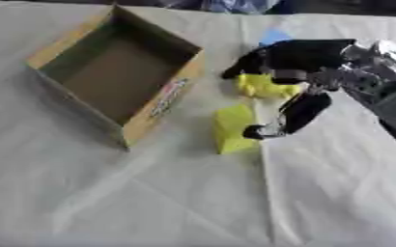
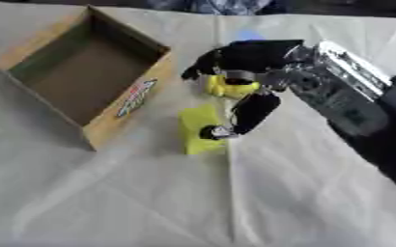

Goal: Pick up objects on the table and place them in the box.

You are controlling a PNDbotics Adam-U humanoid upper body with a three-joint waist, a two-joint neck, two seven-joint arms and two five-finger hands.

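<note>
In the left eye view, my right hand [image 1: 290,72] is held open above a small yellow object [image 1: 265,87] right of centre, just beside the yellow block [image 1: 233,128] lying below it; both look light and stiff, best pinched across their sides. In the right eye view, the open cardboard box [image 2: 108,123] is sitting at upper left on the table [image 2: 108,202], which is wearing a creased white cloth, and my left hand is not showing.

The right hand [image 2: 252,72] reaches in from the right, fingers [image 2: 254,112] open, wrist silver.
</note>
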